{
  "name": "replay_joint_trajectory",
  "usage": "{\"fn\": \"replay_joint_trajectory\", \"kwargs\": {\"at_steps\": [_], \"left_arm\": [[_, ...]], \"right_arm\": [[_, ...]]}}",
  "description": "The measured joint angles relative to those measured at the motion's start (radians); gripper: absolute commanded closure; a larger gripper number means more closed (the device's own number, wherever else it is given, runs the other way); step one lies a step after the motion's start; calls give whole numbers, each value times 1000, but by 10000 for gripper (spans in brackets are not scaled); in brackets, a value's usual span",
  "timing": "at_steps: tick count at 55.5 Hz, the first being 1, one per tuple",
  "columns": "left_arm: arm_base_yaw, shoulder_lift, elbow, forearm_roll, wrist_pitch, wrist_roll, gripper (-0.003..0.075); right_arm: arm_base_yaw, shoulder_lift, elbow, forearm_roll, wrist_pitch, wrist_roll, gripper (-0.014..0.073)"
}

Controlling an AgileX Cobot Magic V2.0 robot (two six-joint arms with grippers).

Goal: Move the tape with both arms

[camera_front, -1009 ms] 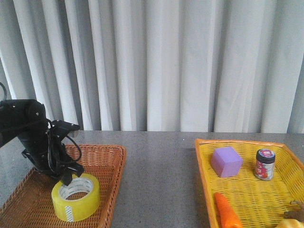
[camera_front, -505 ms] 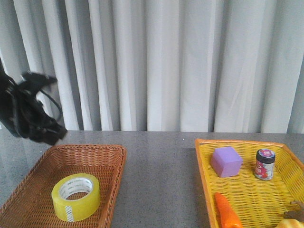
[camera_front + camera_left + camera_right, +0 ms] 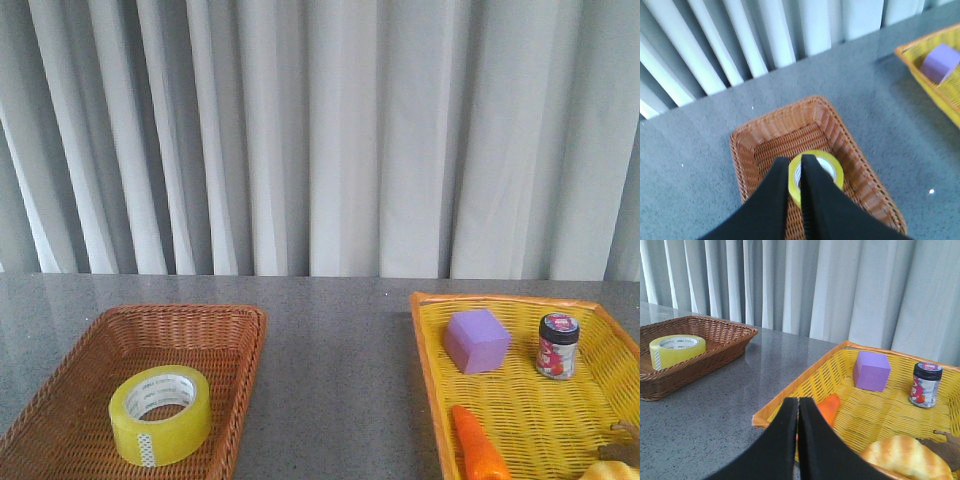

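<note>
The tape (image 3: 160,415), a yellow roll with a white core, lies flat in the brown wicker basket (image 3: 250,330) at the front left. Neither arm shows in the front view. In the left wrist view my left gripper (image 3: 795,162) hangs high above the basket (image 3: 765,135), off to the side of the tape (image 3: 832,167). Its jaws stand a narrow slit apart and hold nothing. My right gripper (image 3: 798,402) is shut and empty, over the near rim of the yellow basket (image 3: 805,385). The tape (image 3: 677,350) lies far to its side.
The yellow basket (image 3: 425,340) at the right holds a purple cube (image 3: 477,340), a small jar (image 3: 558,346), a carrot (image 3: 478,450) and a bread roll (image 3: 905,455). Grey tabletop lies between the two baskets. A white curtain hangs behind.
My left arm was down at the tape in the brown basket, then lifted up and to the left and left the front view. The tape stays in the basket.
</note>
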Motion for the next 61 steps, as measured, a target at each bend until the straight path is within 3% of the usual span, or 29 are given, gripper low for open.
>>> {"fn": "replay_joint_trajectory", "kwargs": {"at_steps": [7,14,25,40,51,61], "left_arm": [[0,-75,8,-26,0,0,727],[0,-186,123,-60,0,0,727],[0,-416,481,-100,-63,-4,727],[0,-816,893,-97,-216,-138,727],[0,-1000,1009,-87,-221,-162,726],[0,-1047,1105,-112,-270,-176,726]], "right_arm": [[0,0,0,0,0,0,599],[0,0,0,0,0,0,599],[0,0,0,0,0,0,599],[0,0,0,0,-1,0,599],[0,0,0,0,-1,0,599],[0,0,0,0,-1,0,599]]}}
